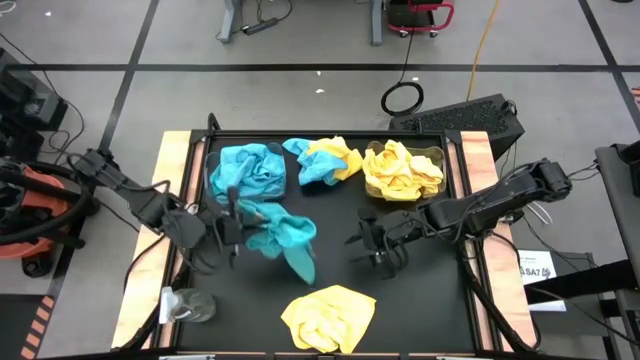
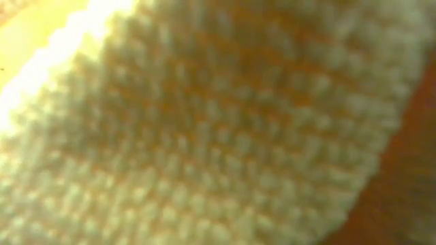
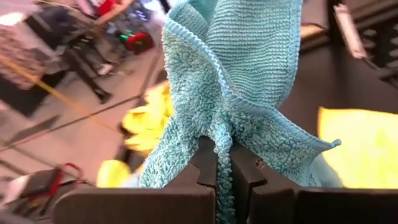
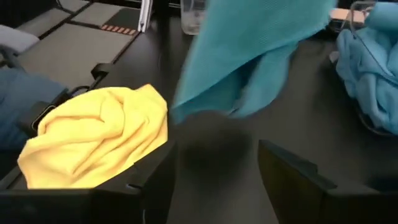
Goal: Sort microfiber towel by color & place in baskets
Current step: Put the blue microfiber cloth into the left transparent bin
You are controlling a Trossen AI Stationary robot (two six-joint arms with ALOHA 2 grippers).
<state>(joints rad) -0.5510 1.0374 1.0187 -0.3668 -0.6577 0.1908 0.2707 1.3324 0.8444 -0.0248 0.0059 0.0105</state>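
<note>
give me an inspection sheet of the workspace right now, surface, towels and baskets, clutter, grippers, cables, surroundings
Surface: black table top, wooden side strips.
Job's things: teal towel lifted; teal basket and yellow basket filled; yellow towel near front edge; teal-and-yellow pair between baskets.
Clutter: clear cup at front left.
Grippers: left gripper shut on teal towel; right gripper open, empty.
Cables: coiled cable on floor.
Surroundings: orange vacuum at left.

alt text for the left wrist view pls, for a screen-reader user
The left gripper is shut on a teal-blue towel, which fills most of the view beyond the fingers. Behind it lie blurred yellow towels on the black table.
</note>
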